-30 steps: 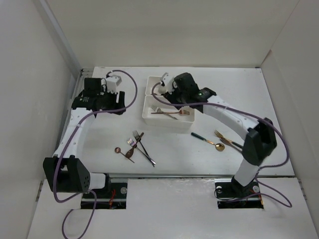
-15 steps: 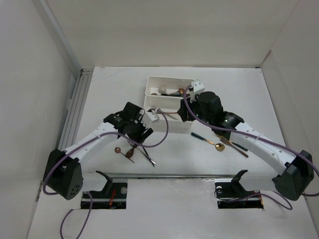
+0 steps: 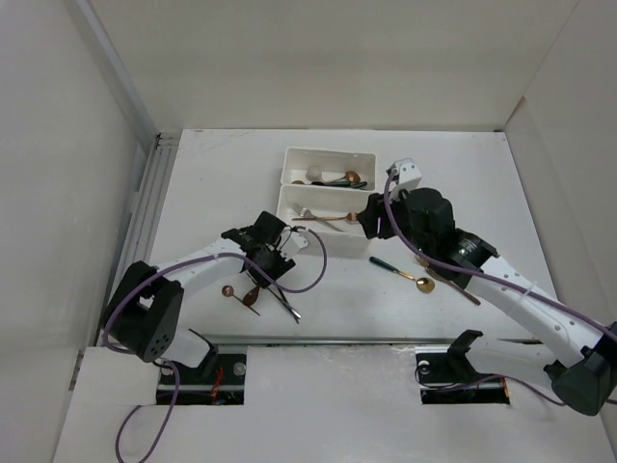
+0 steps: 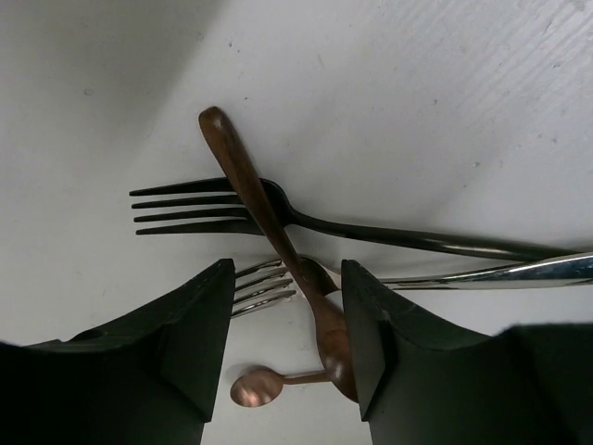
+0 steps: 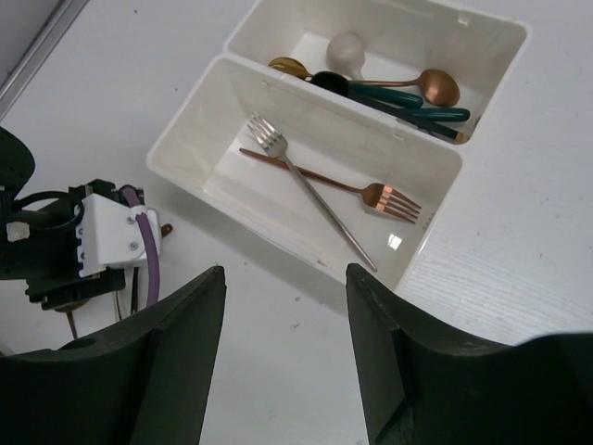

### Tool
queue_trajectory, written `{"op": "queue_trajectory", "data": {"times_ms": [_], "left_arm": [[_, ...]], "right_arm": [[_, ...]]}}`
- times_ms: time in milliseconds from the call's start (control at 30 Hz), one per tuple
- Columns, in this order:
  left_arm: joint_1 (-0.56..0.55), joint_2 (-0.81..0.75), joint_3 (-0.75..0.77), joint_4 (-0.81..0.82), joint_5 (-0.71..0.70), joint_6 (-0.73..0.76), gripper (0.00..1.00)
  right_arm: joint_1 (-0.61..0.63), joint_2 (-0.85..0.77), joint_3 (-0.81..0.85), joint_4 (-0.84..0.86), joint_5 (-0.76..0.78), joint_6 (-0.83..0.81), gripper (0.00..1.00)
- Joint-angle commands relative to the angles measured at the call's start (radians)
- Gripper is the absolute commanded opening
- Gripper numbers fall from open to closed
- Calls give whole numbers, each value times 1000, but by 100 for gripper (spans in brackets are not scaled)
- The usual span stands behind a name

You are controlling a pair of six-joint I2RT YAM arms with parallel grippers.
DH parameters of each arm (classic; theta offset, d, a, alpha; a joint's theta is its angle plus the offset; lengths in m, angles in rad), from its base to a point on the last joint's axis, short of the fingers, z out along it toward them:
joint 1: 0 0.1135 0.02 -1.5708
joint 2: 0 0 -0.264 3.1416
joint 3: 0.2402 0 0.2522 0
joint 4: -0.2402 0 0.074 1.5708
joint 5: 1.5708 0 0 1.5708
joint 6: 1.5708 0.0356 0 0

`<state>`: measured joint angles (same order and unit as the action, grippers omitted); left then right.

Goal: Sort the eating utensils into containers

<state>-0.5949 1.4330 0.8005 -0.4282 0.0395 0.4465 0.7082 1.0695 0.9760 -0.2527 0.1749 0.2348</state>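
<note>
Reaching for the next piece: the left gripper (image 4: 285, 273) hangs low over a heap of cutlery (image 3: 262, 289) on the white table (image 3: 193, 193). Its jaws are spread wide and hold nothing, with one finger on either side of a copper spoon (image 4: 243, 174). In the left wrist view the spoon's long axis runs almost straight out from the palm, tilted a little to the left. Its bowl sits close in between the fingers and its handle tip points away. The jaws therefore stand across the handle, the alignment a pinch would need. The spoon crosses over a black fork (image 4: 371, 232) and meets a silver fork (image 4: 264, 287). Both forks stretch off to the right with tines to the left, nearly square to the spoon. A smaller copper spoon (image 4: 255, 389) rests just beside its bowl. The left arm is plainly the nearer one. The right gripper (image 5: 285, 269), also wide and empty, hovers off the end of the near tray (image 5: 181, 130), well apart from the heap. That tray holds two crossed forks and the far tray (image 5: 482, 56) holds spoons, so the copper spoon looks bound for the far one
</note>
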Motion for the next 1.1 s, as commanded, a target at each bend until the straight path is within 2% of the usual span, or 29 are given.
{"op": "queue_trajectory", "data": {"times_ms": [0,200,333,533,800,967,1067], "left_arm": [[-5,4,-27,48,-16,-9,46],[-5,84,-27,60,-6,-31,36],[4,104,-27,60,42,-41,25],[49,73,54,-53,109,-60,0],[49,-42,173,-182,100,-60,0],[49,-86,365,-302,31,-13,0],[49,-95,484,-326,-9,88,0]], "right_arm": [[8,-20,-17,32,28,8,60],[8,-40,-17,14,28,8,60],[8,-69,-17,4,38,-11,60],[8,-80,-17,-5,60,-20,60],[8,-89,-8,-5,60,-40,60],[8,-111,-8,4,60,-71,60],[8,-120,-8,39,60,-106,60]]}}
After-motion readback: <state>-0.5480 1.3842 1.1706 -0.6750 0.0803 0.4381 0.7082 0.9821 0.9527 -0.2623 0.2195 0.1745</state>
